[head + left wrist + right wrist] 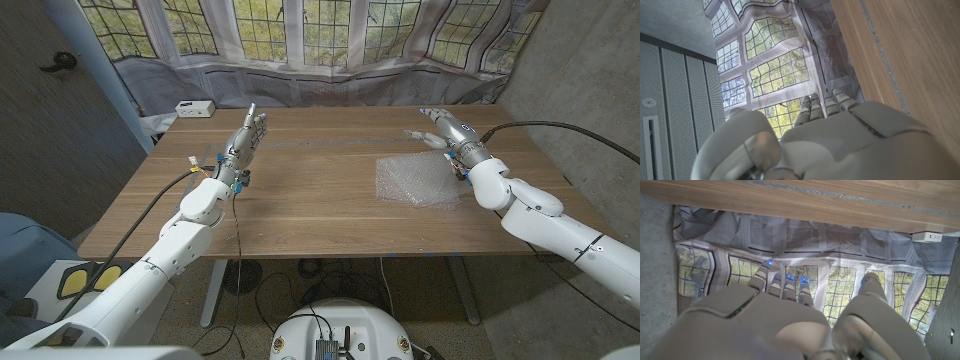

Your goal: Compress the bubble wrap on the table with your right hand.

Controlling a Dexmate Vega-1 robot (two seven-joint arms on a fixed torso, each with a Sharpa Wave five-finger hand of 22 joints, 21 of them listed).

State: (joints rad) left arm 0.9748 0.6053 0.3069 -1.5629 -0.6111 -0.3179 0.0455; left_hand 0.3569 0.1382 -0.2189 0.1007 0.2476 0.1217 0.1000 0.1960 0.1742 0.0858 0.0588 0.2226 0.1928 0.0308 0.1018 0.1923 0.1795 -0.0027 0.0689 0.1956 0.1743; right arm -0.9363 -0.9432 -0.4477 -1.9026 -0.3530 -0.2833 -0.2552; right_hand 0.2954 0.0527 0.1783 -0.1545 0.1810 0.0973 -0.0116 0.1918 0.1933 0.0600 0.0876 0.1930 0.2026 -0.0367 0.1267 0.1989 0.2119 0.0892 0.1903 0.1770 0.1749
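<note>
A clear sheet of bubble wrap [418, 180] lies on the wooden table [310, 190], right of the middle. My right hand [448, 131] hovers just beyond the sheet's far right corner with its fingers stretched out and apart, holding nothing. In the right wrist view that hand [785, 325] points at the curtain and windows. My left hand [246, 136] is at the table's left side with its fingers straight and empty. The left wrist view shows the palm of the left hand [830, 135] beside the table's surface.
A white power strip [194, 108] sits at the table's far left corner. A grey curtain [330, 85] hangs under the windows behind the table. Cables [237, 215] run along my left arm and over the table's front edge.
</note>
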